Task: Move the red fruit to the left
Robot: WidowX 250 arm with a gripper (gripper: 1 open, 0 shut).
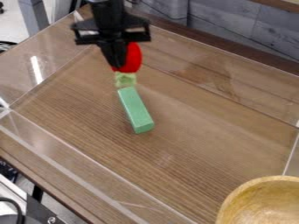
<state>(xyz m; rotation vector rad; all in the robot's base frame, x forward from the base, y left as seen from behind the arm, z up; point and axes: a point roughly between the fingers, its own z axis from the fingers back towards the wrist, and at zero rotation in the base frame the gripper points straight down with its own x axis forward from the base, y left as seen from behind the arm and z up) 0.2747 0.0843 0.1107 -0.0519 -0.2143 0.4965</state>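
**Red toy strawberry [132, 56] clamped in the jaws, over the far left part of the worktop [222, 114].**

Nearest, at the lower right corner, is the rim of a wooden bowl [263, 201]. On the wood-grain worktop, enclosed by clear plastic walls [47, 61], a long green block [135, 110] lies flat. At its far end hangs the strawberry, light green cap downward, pinched between the closed black jaws, which point steeply down. Whether the cap touches the block cannot be determined.

One small glossy red toy strawberry [132, 58] with a light green leafy cap. One long green rectangular block [136, 112]. One round light wooden bowl [264, 203]. One clear plastic-walled enclosure [47, 66] on one wood-grain tabletop [211, 122].
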